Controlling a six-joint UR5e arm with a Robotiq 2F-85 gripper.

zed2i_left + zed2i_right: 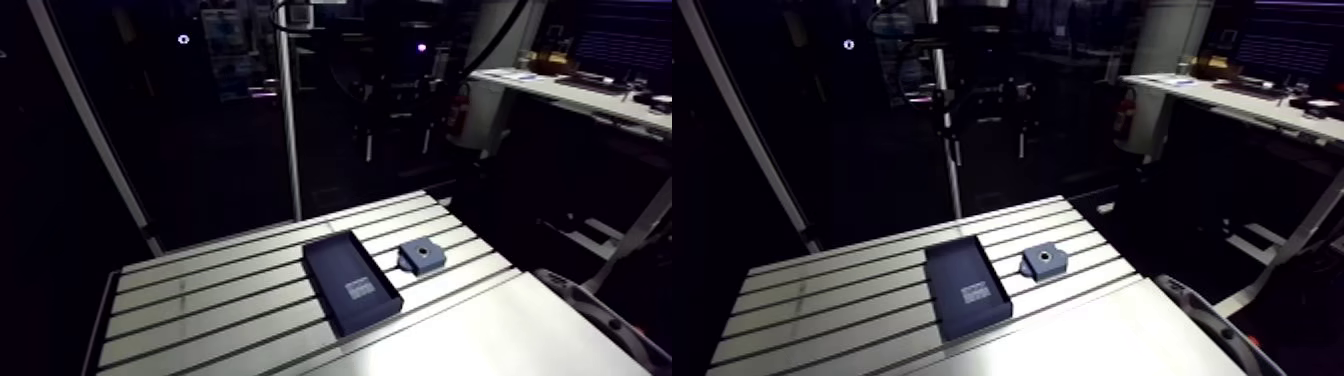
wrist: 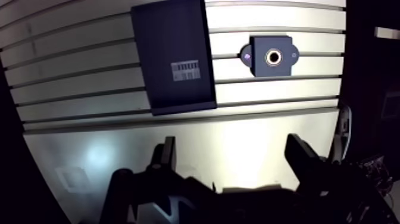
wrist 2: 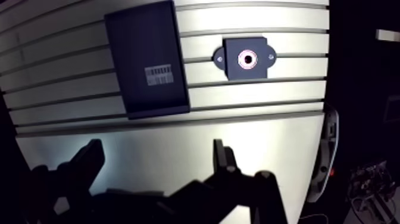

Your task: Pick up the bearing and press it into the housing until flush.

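The housing [image 2: 272,56], a small grey block with a round bore ringed in bright metal, lies on the slotted table [image 1: 200,300], to the right of a tray in the arm view [image 1: 421,256]. No separate bearing shows in any view. In the wrist view my gripper [image 2: 232,143] hangs open over the smooth front plate, nothing between its fingers [image 2: 169,149]. The housing lies well ahead of it, off toward one finger. The arm views also show the gripper.
A flat black tray [image 2: 172,56] with a white barcode label lies beside the housing, ahead of the gripper. A smooth plate [image 1: 500,330] forms the table's front part. A grey curved part [image 1: 600,320] runs along the table's right edge.
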